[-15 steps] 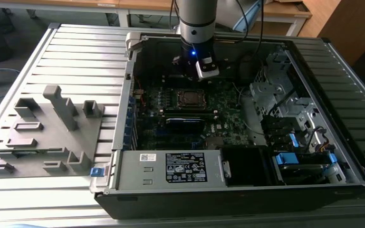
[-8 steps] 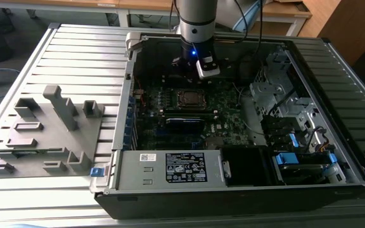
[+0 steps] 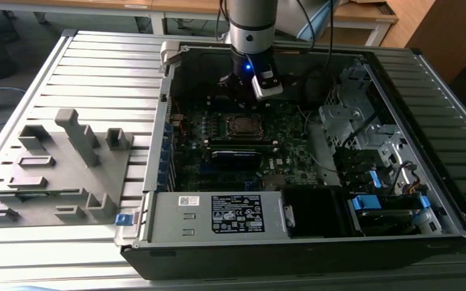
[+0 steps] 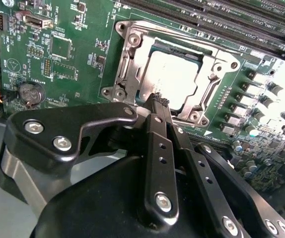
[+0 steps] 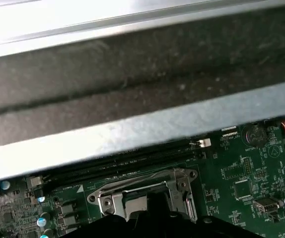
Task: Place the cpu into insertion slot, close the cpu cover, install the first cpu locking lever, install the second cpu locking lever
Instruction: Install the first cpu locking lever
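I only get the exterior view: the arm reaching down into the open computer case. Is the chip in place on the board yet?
Observer: Yes. In the second wrist view the cpu lies flat on the board, silver top up.
Visitor: Anything over it?
Observer: The cpu cover looks lowered, framing the chip's edges.
Visitor: And the claw?
Observer: The gripper has its fingers together, tips at the cover's edge, with nothing visibly held.
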`<state>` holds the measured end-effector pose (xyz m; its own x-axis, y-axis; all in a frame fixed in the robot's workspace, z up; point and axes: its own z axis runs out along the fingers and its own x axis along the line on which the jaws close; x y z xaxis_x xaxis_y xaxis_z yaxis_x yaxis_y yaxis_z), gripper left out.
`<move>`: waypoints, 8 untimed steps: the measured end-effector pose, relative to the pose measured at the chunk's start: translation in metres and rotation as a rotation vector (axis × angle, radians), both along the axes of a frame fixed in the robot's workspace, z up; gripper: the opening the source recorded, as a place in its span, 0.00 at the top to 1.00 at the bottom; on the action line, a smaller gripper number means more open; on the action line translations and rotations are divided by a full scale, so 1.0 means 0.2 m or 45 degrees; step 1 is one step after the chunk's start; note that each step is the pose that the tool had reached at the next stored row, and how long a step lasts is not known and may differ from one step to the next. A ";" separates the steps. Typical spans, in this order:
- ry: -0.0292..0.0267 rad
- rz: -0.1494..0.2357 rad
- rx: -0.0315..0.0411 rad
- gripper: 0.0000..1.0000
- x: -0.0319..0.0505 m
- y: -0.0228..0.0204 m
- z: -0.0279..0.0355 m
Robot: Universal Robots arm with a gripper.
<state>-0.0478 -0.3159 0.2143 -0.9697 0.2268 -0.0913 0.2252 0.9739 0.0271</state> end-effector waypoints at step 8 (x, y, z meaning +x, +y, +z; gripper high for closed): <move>-0.0001 0.123 0.0000 0.89 0.001 0.000 -0.001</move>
<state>-0.0477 -0.3159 0.2142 -0.9870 0.1323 -0.0913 0.1303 0.9911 0.0271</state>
